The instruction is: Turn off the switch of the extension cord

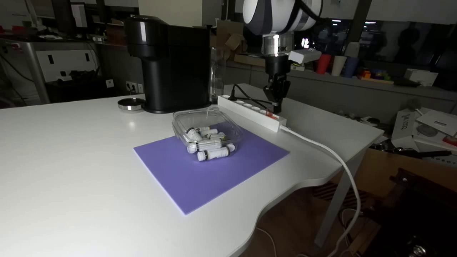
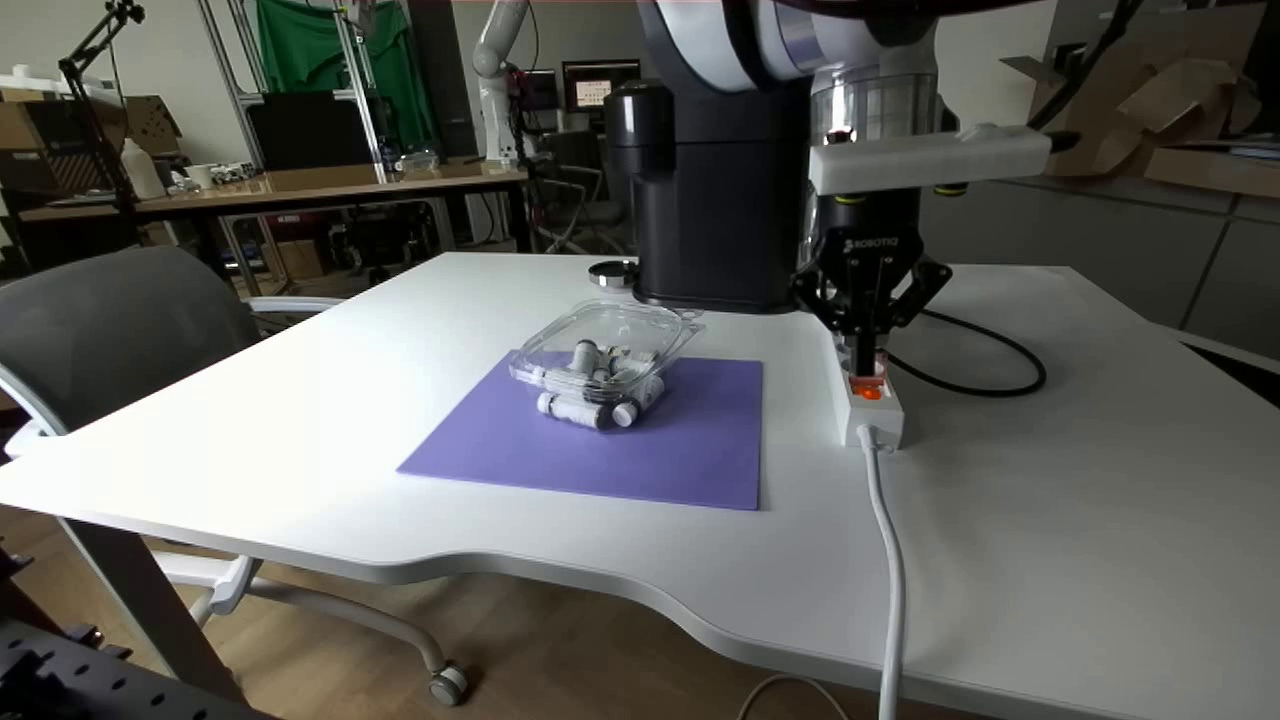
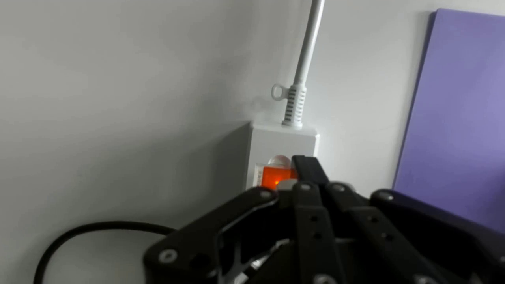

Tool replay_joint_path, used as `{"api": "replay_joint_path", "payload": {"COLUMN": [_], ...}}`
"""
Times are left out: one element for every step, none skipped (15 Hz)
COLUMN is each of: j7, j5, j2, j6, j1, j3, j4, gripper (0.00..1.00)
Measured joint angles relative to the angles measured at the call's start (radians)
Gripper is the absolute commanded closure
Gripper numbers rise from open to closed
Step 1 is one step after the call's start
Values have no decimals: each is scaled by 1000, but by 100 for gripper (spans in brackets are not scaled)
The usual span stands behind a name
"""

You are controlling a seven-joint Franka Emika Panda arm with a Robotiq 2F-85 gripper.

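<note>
Gripper (image 2: 865,367): closed; orange switch (image 3: 272,176) on extension cord (image 3: 281,142): just beside gripper tips; contact: unclear

The extension cord (image 1: 246,114) looks smooth plastic, the tub (image 2: 620,325) glossy plastic, the claw (image 2: 864,362) matt.

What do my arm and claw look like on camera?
The Panda arm is white with dark bands and a shiny silver collar; a black cable hangs beside it. The claw is black, with jointed linkages and pale ROBOTIQ lettering.
</note>
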Motion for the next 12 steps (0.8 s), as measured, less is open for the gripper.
{"api": "replay_joint_path", "payload": {"j7": [0, 0, 0, 0, 0, 0, 0, 0, 1, 1, 1, 1], "j5": [0, 0, 0, 0, 0, 0, 0, 0, 0, 0, 0, -1], "j2": [6, 12, 18, 24, 30, 37, 43, 49, 55, 62, 70, 77], "j6": [5, 11, 14, 16, 16, 16, 16, 16, 16, 16, 16, 16], "j1": [-1, -2, -3, -4, -5, -6, -7, -8, -8, -8, -8, -8], "j3": [0, 0, 0, 0, 0, 0, 0, 0, -1, -1, -1, -1], "j4": [5, 10, 17, 23, 30, 37, 44, 51, 57, 64, 72, 80], "gripper": [100, 100, 100, 100, 100, 100, 100, 100, 100, 100, 100, 100]}}
